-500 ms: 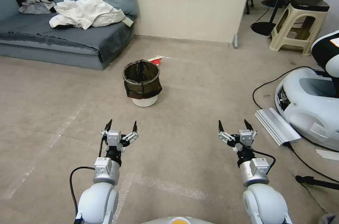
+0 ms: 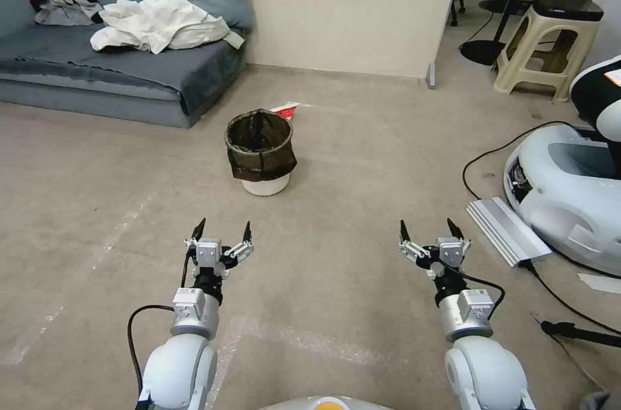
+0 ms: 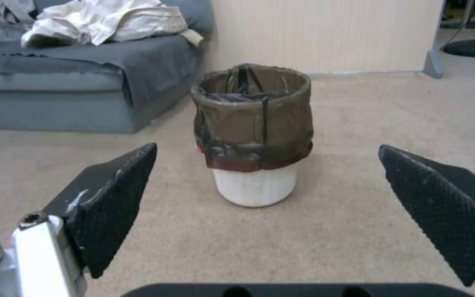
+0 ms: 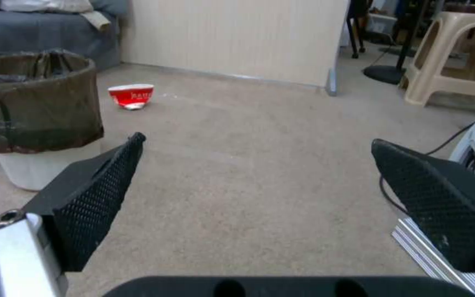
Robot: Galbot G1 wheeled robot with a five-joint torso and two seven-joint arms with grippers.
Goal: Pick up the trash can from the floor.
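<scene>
The bin [image 2: 261, 152] stands upright on the floor [image 2: 362, 158], a white tub with a dark bag folded over its rim and hanging down most of its side, so that just the white base shows under the bag's edge. The sofa [image 2: 123, 64] is behind the bin and to its left, with a pale heap of cloth [image 2: 158, 23] on the seat; a small red cup [image 2: 285, 110] lies on the floor just behind the bin, toward the wall [image 2: 349, 6]. The left gripper [image 2: 220, 233] hangs above the floor on the near side of the bin, apart from it and a little to its left, fingers spread wide with nothing between them; in the left wrist view the bin [image 3: 253, 131] sits upright ahead, framed between the two black textured fingers [image 3: 115, 198] and touching neither. The right gripper [image 2: 427, 233] is level with the left one but well to the right of the bin, also spread wide and empty; in the right wrist view the bin [image 4: 31, 111] shows off to the side past one finger [image 4: 92, 198], with the red cup [image 4: 131, 96] beyond it. Far to the right of the bin stand a beige stool [image 2: 548, 48] and a white machine [image 2: 569, 190] with a black cable [image 2: 491, 154] running from it
</scene>
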